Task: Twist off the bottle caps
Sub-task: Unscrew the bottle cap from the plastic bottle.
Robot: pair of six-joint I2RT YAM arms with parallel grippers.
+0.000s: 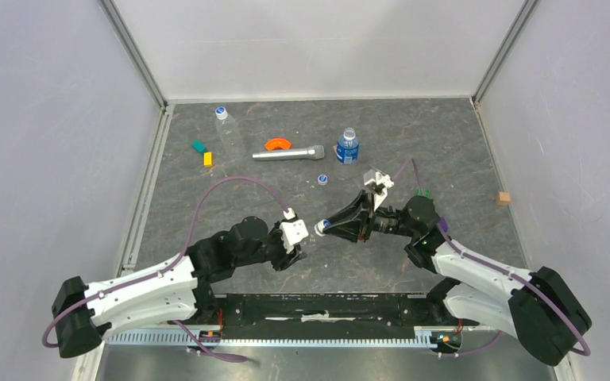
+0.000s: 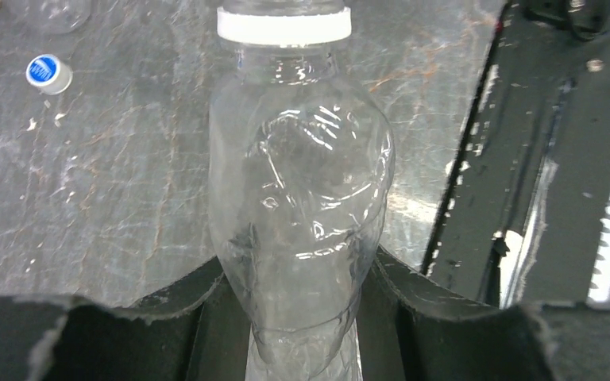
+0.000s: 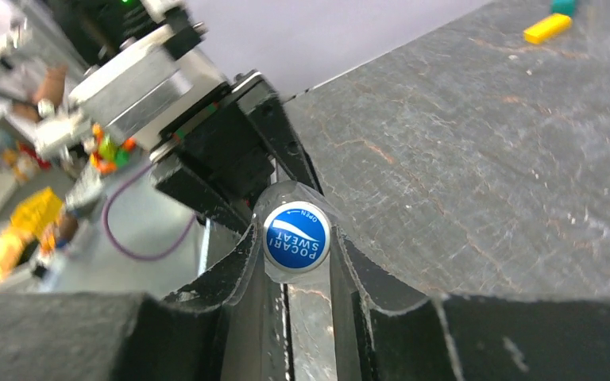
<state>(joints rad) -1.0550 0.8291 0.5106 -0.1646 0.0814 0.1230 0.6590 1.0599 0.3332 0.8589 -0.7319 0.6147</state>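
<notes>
Clamping onto the crumpled body of a small clear unlabelled plastic bottle, the left end effector has both black fingers closed snug against its sides. The bottle sits tilted between the two arms, just ahead of their bases, neck pointing toward the right arm. And there's the right end effector, closed tight around that bottle's round blue-topped, white-rimmed screw cap, a finger pressed on either side, the cap seated on the neck.

Out on the grey marbled surface, a loose matching cap lies by itself, top up. Just beyond it, a short blue-labelled bottle stands upright. Over at the far left, a second clear bottle stands upright with its cap on. Between those two lies a silver cylinder, an orange curved piece right behind it.
</notes>
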